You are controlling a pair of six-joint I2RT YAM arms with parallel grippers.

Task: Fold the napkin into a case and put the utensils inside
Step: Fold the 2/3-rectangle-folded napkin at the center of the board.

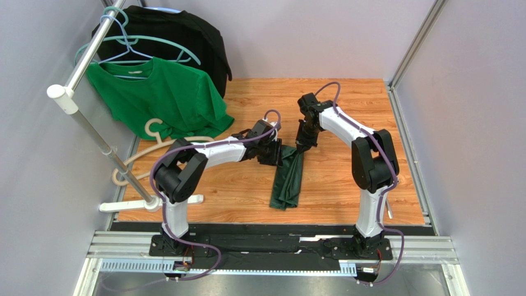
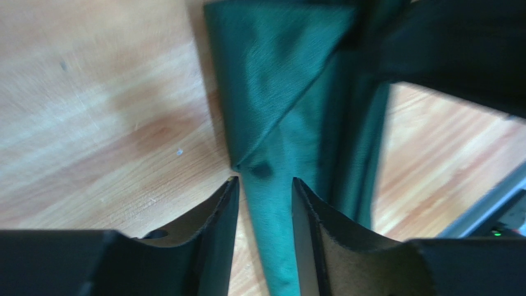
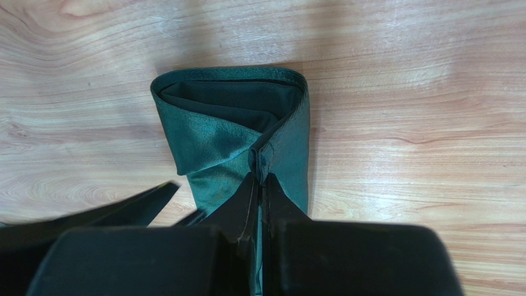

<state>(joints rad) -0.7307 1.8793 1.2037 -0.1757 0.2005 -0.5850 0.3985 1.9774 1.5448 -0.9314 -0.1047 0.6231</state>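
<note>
The dark forest-green soft cloth napkin [image 1: 288,179] is lying near the middle of the wooden desk [image 1: 352,105] as a narrow, layered strip running toward the near edge. The case [image 3: 237,117] is looking largely folded. A utensil is partly showing at the right of the desk, so loading it is probably what is remaining. The right tool [image 3: 260,182], pressed together, is pinching the strip's far end, its arm bending high and reaching inward. The left tool [image 2: 264,185] is hovering spread over the cloth, gripping nothing, its forearm stretching rightward.
</note>
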